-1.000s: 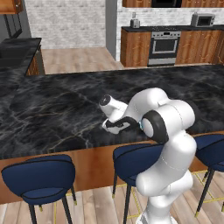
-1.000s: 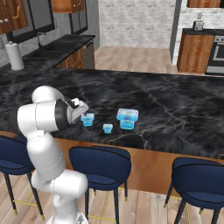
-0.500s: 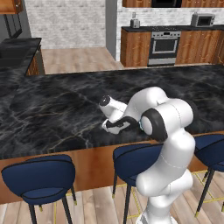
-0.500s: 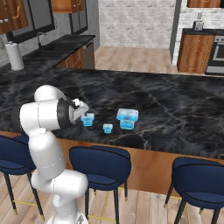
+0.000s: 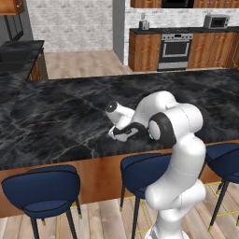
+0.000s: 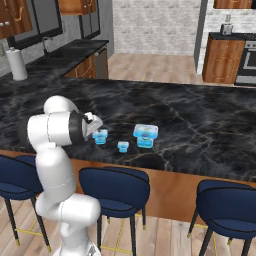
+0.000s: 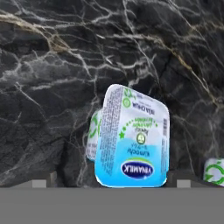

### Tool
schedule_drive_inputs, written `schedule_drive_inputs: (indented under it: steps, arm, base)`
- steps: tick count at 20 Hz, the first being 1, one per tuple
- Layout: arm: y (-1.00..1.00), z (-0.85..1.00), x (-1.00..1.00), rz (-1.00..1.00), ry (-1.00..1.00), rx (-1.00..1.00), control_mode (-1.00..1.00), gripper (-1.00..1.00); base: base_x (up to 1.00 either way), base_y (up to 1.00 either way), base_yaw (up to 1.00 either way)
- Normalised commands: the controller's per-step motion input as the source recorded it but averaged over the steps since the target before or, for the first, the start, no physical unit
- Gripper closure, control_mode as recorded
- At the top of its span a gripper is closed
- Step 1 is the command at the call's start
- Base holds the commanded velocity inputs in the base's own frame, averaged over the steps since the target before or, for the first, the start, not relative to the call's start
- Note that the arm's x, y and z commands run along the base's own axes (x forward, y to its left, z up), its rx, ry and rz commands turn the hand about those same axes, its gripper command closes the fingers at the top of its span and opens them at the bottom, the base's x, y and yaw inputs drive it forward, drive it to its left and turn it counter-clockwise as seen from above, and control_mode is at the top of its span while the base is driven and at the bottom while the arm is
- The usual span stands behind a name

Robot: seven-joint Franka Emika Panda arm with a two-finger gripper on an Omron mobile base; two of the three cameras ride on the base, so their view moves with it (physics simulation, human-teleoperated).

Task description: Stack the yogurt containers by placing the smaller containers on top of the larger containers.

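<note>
The claw [image 7: 112, 186] is standing spread wide, its two dark fingertips [image 7: 43, 179] rising on either side of the middling tub [image 7: 131, 138], which is sitting between them in the hand view with its white printed top facing the camera and its light-blue band low in the picture; whether the tips are touching the tub's sides cannot be told, and nothing is being pinched. In the right base view the same middling tub [image 6: 100, 136] is resting on the black marbled bench [image 6: 190, 120], just beside the dark end of the arm, with the claw's own tips hidden behind the arm's white body. A little further along the bench from it the tiny tub [image 6: 123, 146] is sitting nearer the front edge, and in the hand view a corner of it [image 7: 215, 171] is peeking in at the right edge. Beyond that, the biggest tub [image 6: 145, 135] is standing upright, apart from both of the smaller ones; none of the three is stacked on another. In the left base view the hand [image 5: 123, 133] is hanging low over the bench [image 5: 56, 116], close to its front edge, with the tubs hidden behind the arm. Blue stools [image 6: 116, 187] are lined up under the bench's wooden front.
</note>
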Motion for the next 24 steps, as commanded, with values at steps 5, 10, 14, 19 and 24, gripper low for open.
schedule_drive_inputs:
  steps: [5,10,14,19,24]
  arm:
    - [0.0,-0.05,0.12,0.0,0.0,0.0,-1.0,-1.0]
    - [0.0,-0.08,0.06,0.0,0.01,0.0,-1.0,-1.0]
    - [0.0,-0.07,0.05,0.0,0.0,0.0,-1.0,-1.0]
    - [0.0,-0.06,0.1,0.0,0.0,0.0,-1.0,-1.0]
    - [0.0,-0.09,0.11,0.0,0.01,0.0,-1.0,-1.0]
  base:
    - [0.0,0.0,0.0]
    - [0.0,0.0,0.0]
    - [0.0,0.0,0.0]
    - [0.0,0.0,0.0]
    - [0.0,0.0,0.0]
